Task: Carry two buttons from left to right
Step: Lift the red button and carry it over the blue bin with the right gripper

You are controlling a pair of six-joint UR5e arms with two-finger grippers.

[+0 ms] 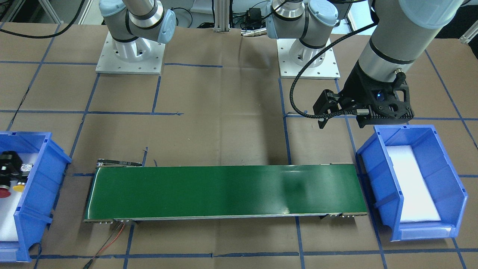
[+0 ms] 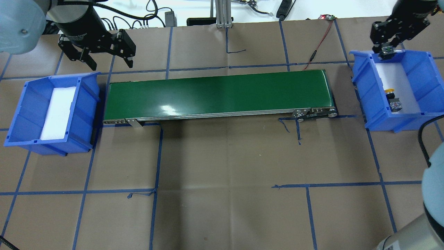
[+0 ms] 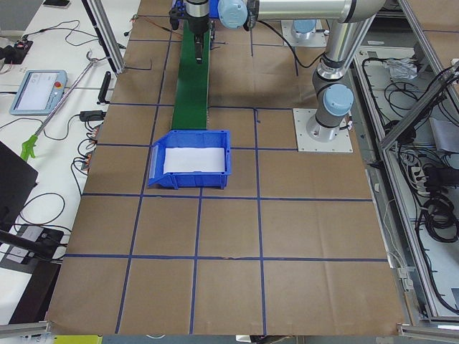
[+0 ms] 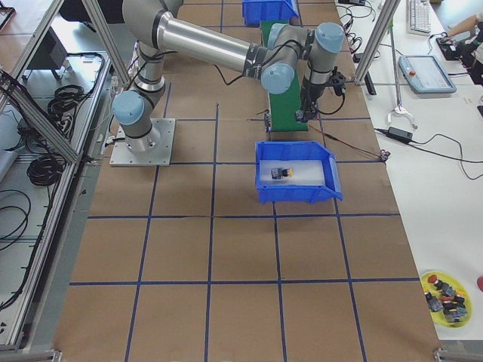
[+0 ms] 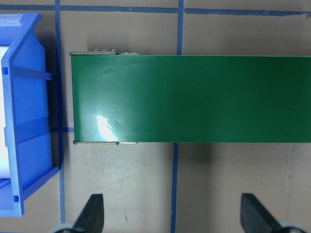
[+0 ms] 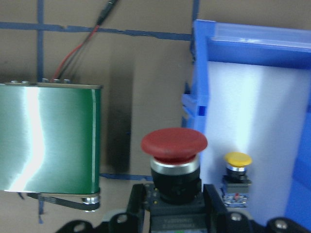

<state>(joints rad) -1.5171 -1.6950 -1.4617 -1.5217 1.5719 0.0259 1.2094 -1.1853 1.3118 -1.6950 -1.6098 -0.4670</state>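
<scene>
My right gripper (image 6: pixel 174 201) is shut on the red button (image 6: pixel 174 143), gripping its black body with the cap pointing away. It holds the button in the air above the conveyor-side wall of the right blue bin (image 2: pixel 360 90). In the overhead view the right gripper (image 2: pixel 387 52) shows at that bin's far corner. The yellow button (image 6: pixel 237 159) lies on the white pad inside this bin and also shows in the overhead view (image 2: pixel 390 91). My left gripper (image 2: pixel 111 64) is open and empty, raised near the belt's left end and the left bin's far corner; its fingers (image 5: pixel 92 213) stand wide apart.
The green conveyor belt (image 2: pixel 218 93) runs between the two bins. The left blue bin (image 2: pixel 20 107) holds only a white pad. A red-black cable (image 2: pixel 317 45) lies beyond the belt's right end. Brown paper with blue tape lines covers the table.
</scene>
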